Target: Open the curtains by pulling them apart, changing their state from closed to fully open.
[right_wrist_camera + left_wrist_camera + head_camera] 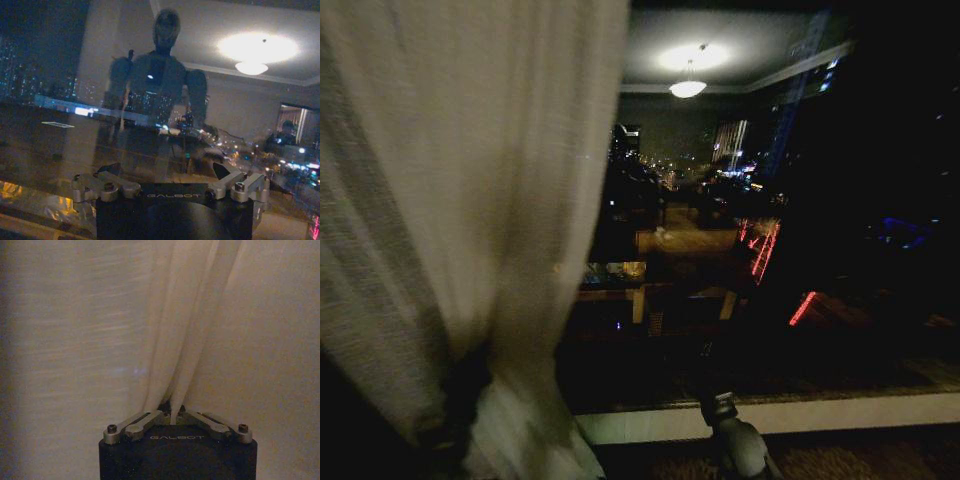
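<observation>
Here the sheer off-white pleated curtain (470, 200) of thin woven fabric hangs on the robot's left, long axis vertical, cinched low into a narrow bunch. The left gripper (172, 415) has its fingers closed on a gathered fold of it, pleats fanning away from the pinch. The curtain's inner edge slants beside bare dark window glass (770, 250), open room stretching to the right above a pale sill (820, 412). The right gripper (167, 172) faces the reflective glass, fingers spread wide, holding nothing.
</observation>
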Tool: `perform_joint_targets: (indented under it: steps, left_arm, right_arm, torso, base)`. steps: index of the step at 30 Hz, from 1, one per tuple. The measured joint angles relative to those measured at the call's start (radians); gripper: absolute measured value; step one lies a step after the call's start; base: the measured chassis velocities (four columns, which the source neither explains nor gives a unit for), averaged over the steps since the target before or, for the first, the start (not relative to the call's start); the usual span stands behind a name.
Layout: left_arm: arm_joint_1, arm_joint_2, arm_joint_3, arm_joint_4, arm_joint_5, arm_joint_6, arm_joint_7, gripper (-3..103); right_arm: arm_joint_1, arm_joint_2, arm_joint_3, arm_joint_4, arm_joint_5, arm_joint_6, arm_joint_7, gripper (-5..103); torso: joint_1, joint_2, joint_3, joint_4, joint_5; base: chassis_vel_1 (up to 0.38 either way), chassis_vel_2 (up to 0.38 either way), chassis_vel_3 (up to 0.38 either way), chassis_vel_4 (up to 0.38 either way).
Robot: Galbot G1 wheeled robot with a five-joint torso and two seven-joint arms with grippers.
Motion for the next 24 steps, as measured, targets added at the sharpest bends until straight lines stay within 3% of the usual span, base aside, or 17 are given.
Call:
perform_joint_targets:
  steps: [5, 6, 7, 8, 10, 11, 13, 14, 17, 18, 19, 20, 21, 23, 24]
  left_arm:
    - [-0.032, 0.019, -0.215, 0.123, -0.046, 0.067, -0.193, 0]
    - [-0.041, 0.026, -0.237, 0.143, -0.046, 0.079, -0.238, 0]
    - [-0.041, 0.026, -0.237, 0.143, -0.046, 0.079, -0.238, 0]
    - [-0.053, 0.042, -0.261, 0.175, -0.046, 0.098, -0.318, 0]
    - [-0.061, 0.058, -0.272, 0.187, -0.037, 0.122, -0.385, -1]
    - [-0.061, 0.06, -0.271, 0.182, -0.031, 0.133, -0.395, 4]
    - [-0.059, 0.059, -0.262, 0.162, -0.022, 0.143, -0.399, 4]
    - [-0.055, 0.053, -0.246, 0.136, -0.01, 0.147, -0.388, 10]
    - [-0.028, 0.02, -0.173, 0.052, 0.035, 0.148, -0.296, 26]
    - [-0.01, 0.002, -0.133, 0.005, 0.047, 0.146, -0.247, 26]
    - [-0.01, 0.002, -0.133, 0.005, 0.047, 0.146, -0.247, 26]
    - [0.011, -0.02, -0.085, -0.045, 0.061, 0.143, -0.189, 36]
    - [0.019, -0.029, -0.066, -0.065, 0.067, 0.141, -0.164, 36]
    - [0.044, -0.055, -0.002, -0.123, 0.088, 0.129, -0.093, 47]
    - [0.044, -0.055, -0.002, -0.123, 0.088, 0.129, -0.093, 47]
  right_arm:
    - [-0.001, -0.004, 0.001, -0.001, 0.003, 0.01, -0.008, 100]
    - [-0.002, -0.004, 0.001, -0.002, 0.003, 0.011, -0.01, 100]
    - [-0.002, -0.004, 0.001, -0.002, 0.003, 0.011, -0.01, 100]
    - [-0.003, -0.005, 0.0, -0.003, 0.003, 0.013, -0.013, 100]
    - [-0.003, -0.006, -0.002, -0.006, 0.004, 0.015, -0.015, 100]
    - [-0.003, -0.006, -0.004, -0.007, 0.004, 0.016, -0.016, 100]
    - [-0.002, -0.006, -0.007, -0.009, 0.004, 0.017, -0.016, 100]
    - [-0.002, -0.006, -0.01, -0.01, 0.004, 0.017, -0.017, 100]
    - [0.0, -0.006, -0.015, -0.011, 0.004, 0.017, -0.017, 100]
    - [0.0, -0.006, -0.015, -0.011, 0.004, 0.017, -0.017, 100]
    - [0.0, -0.006, -0.015, -0.011, 0.004, 0.017, -0.017, 100]
    - [0.0, -0.006, -0.015, -0.012, 0.005, 0.017, -0.017, 100]
    - [0.0, -0.006, -0.014, -0.011, 0.007, 0.017, -0.017, 100]
    - [-0.002, -0.009, -0.01, -0.011, 0.022, 0.016, -0.016, 100]
    - [-0.002, -0.009, -0.01, -0.011, 0.022, 0.016, -0.016, 100]
  torso:
    - [0.0, 0.0, 0.0, 0.0004, 0.0]
    - [0.0, 0.0, 0.0, 0.0005, 0.0002]
    - [0.0, 0.0, 0.0, 0.0005, 0.0002]
    - [0.0, 0.0, 0.0, 0.0006, -0.0001]
    - [0.0, 0.0, 0.0, 0.0003, -0.0002]
    - [0.0, 0.0, 0.0, 0.0002, -0.0001]
    - [0.0, 0.0, 0.0, 0.0003, -0.0002]
    - [0.0, 0.0, 0.0, 0.0002, 0.0002]
    - [0.0, 0.0, 0.0, 0.0001, 0.0001]
    - [0.0, 0.0, 0.0, -0.0002, 0.0003]
    - [0.0, 0.0, 0.0, -0.0002, 0.0003]
    - [0.0, 0.0, 0.0, -0.0002, 0.0004]
    - [0.0, 0.0, 0.0, -0.0001, 0.0003]
    - [0.0, 0.0, 0.0, 0.0001, 0.0006]
    - [0.0, 0.0, 0.0, 0.0001, 0.0006]
  base:
    - [0.0, 0.0, 0.0, 0.0]
    - [0.0, 0.0, 0.0, 0.0]
    - [0.0, 0.0, 0.0, 0.0]
    - [0.0, 0.0, 0.0, 0.0]
    - [0.0, 0.0, 0.0, 0.0]
    - [0.0, 0.0, 0.0, 0.0]
    - [0.0, 0.0, 0.0, 0.0]
    - [0.0, 0.0, 0.0, 0.0]
    - [0.0, 0.0, 0.0, 0.0]
    - [0.0, 0.0, 0.0, 0.0]
    - [0.0, 0.0, 0.0, 0.0]
    - [0.0, 0.0, 0.0, 0.0]
    - [0.0, 0.0, 0.0, 0.0]
    - [0.0, 0.0, 0.0, 0.0]
    - [0.0, 0.0, 0.0, 0.0]
